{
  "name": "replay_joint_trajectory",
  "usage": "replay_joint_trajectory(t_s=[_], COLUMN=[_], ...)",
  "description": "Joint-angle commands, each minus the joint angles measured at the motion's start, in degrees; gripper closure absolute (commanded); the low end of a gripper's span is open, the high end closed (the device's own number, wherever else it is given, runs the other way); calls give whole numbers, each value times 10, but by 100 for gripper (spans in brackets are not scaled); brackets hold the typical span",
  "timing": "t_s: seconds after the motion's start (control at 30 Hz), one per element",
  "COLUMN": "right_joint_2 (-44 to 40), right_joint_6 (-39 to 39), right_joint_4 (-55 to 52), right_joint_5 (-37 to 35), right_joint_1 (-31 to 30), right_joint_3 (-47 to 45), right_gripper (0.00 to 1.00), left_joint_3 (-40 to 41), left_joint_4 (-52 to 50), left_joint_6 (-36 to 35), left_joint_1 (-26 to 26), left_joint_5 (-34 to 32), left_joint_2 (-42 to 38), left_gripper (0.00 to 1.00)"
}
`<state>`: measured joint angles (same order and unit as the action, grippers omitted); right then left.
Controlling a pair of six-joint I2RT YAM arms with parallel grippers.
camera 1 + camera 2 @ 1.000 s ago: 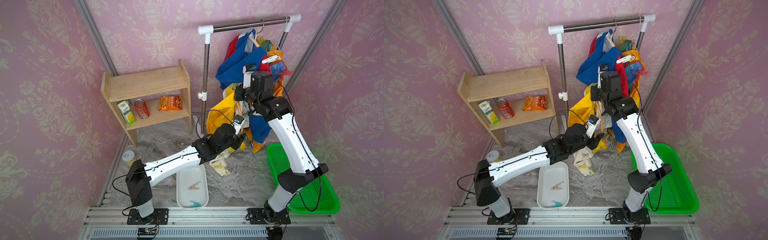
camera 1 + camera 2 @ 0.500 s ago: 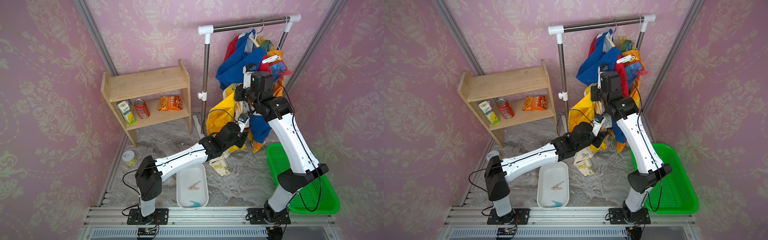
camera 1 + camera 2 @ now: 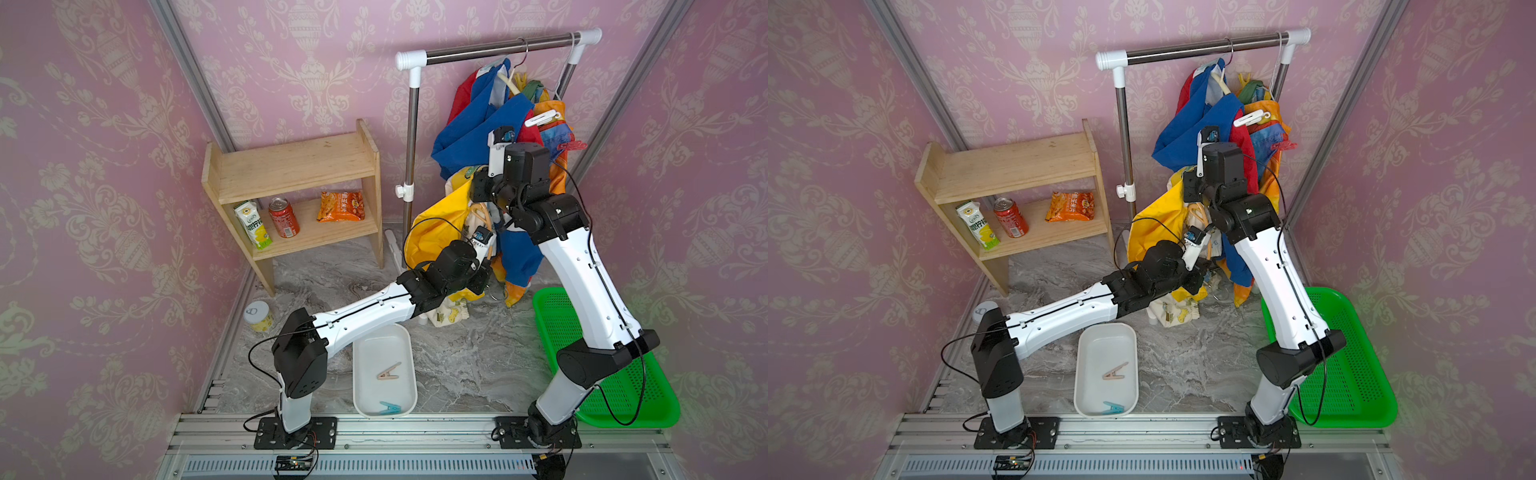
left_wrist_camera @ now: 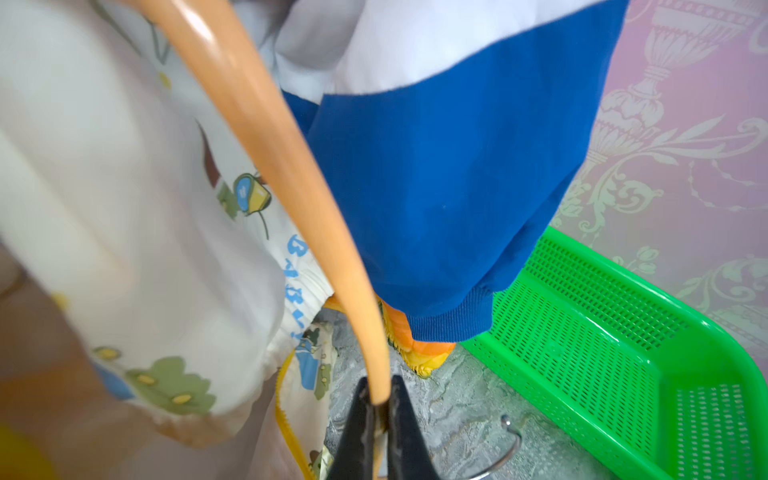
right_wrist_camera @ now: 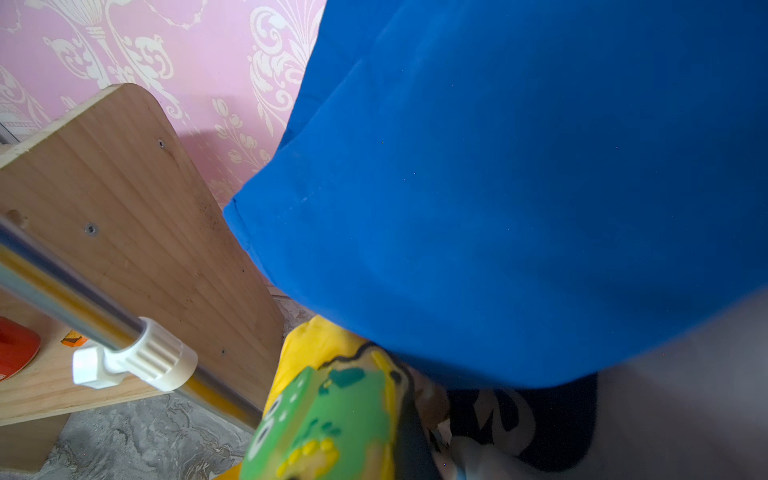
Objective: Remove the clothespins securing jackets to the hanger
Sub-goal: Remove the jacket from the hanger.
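Top views, foreground: white oblong plastic tray [image 3: 374, 349] holding two freed clothespins, one beige-pink A-shaped plastic clip [image 3: 388, 371] and one teal-blue clip [image 3: 388, 408].

Left wrist view, next out: left gripper [image 4: 379, 397], black jaws clamped on the lower end of a peach-orange curved plastic hanger [image 4: 270, 145]. The yellow windbreaker [image 4: 124, 187], its white cartoon-print side showing, lies beside it. The blue-red-white block jacket [image 4: 436, 187] is behind.

Right gripper [image 3: 477, 189]: closed tight beside the yellow jacket's green dinosaur patch [image 5: 324, 415]. What it pinches cannot be told.

Farthest, high on the rainbow patchwork jacket [image 3: 557, 137] under the steel rail [image 3: 498, 43]: white clip [image 3: 540, 118] and red clip [image 3: 571, 146], both biting fabric.

Handling, as judged: the clips are light, stiff, spring-loaded and smooth-sided. Take hold across the splayed tail ends and squeeze to open the bite. The cloth is thin, limp and slippery, so expect it to swing and slide once unpinned.
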<state>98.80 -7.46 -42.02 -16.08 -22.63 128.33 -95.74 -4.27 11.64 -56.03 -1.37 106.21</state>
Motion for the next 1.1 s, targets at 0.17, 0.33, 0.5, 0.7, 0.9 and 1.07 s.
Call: replay_joint_trajectory(t_s=[0.17,0.33,0.5,0.7,0.9,1.07], right_joint_2=[5,47,86,90,110,111], right_joint_6=[19,22,24,-9,-59,-65], right_joint_4=[5,-21,-48,-18,-16,-28], right_joint_5=[1,24,47,88,118,124], right_joint_1=[12,25,33,61,102,109], right_joint_3=[98,204,279,256,263,245], right_gripper=[100,100,100,100,100,100], left_joint_3=[42,53,63,45,80,73], left_joint_4=[-4,1,30,49,166,205], left_joint_6=[41,80,130,187,274,295], left_joint_1=[14,33,50,53,67,72], left_joint_5=[134,243,373,483,531,550], left_joint_2=[-103,-150,-168,-154,-153,-157], left_gripper=[100,100,100,100,100,100])
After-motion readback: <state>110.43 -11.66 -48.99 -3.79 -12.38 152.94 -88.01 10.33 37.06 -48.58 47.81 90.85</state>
